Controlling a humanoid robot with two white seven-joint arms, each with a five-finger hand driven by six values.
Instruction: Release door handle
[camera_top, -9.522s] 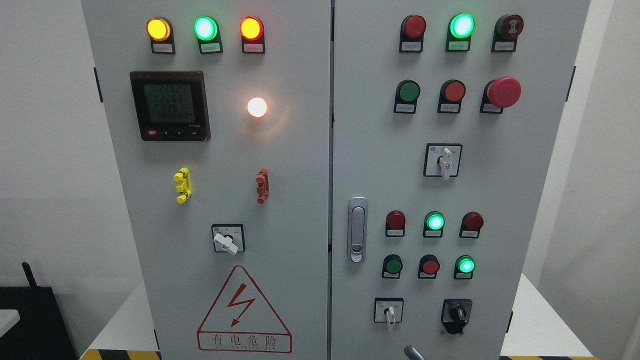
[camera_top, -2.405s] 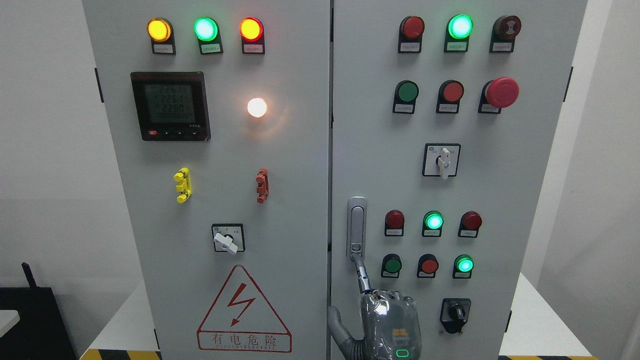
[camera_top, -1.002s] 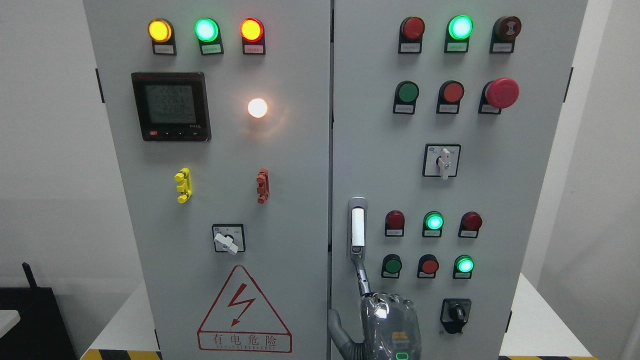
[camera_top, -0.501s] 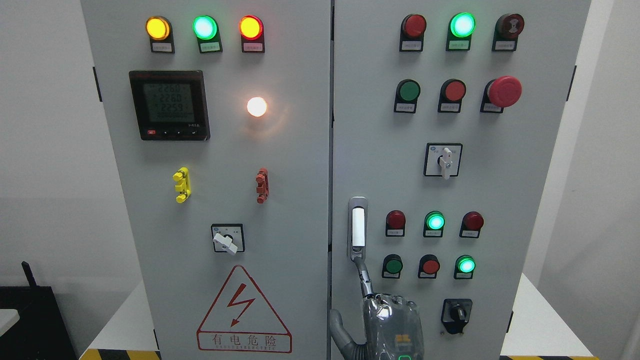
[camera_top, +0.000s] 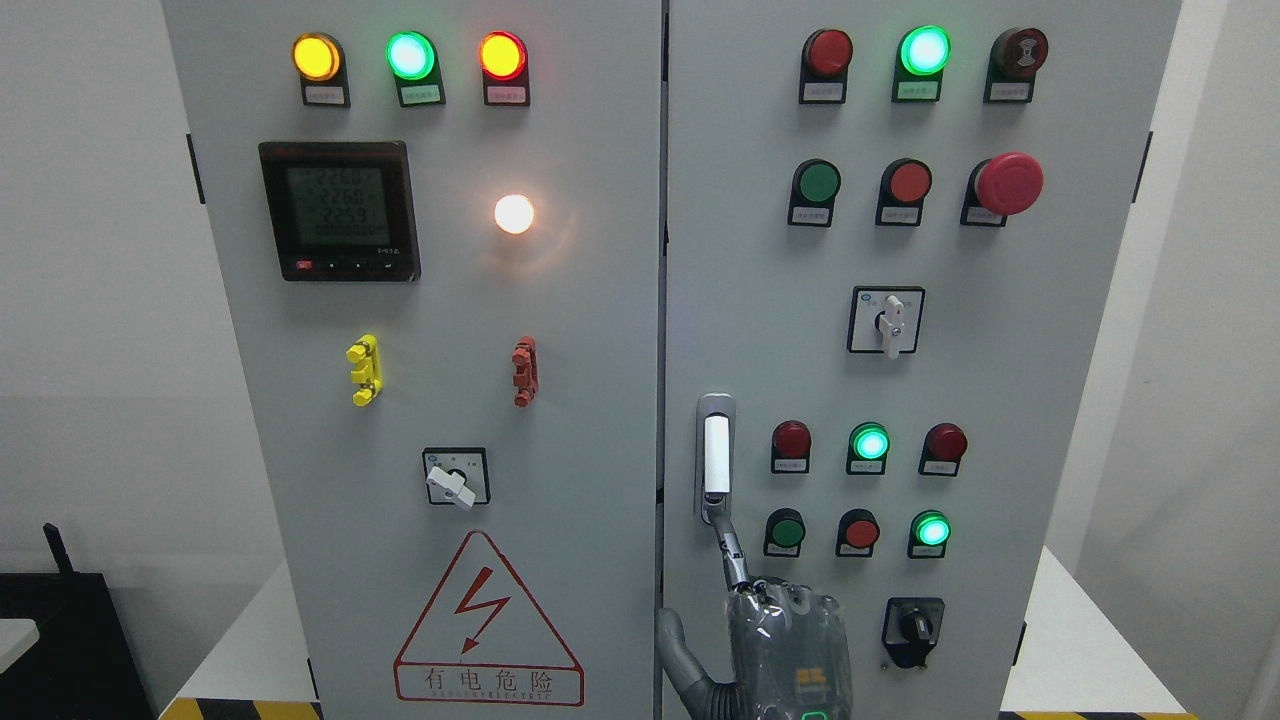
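Right hand (camera_top: 790, 650) raised at bottom edge, index finger (camera_top: 732, 550) extended upward, others apparently curled.

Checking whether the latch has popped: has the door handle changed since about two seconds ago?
Yes. The door handle now shows a bright white face where it was grey and flush; its frame sits unchanged beside the red lamp. A finger touches its lower end.

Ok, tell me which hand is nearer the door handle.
Right. The right hand is just below the door handle, with one outstretched finger touching its lower end. The left hand is out of view.
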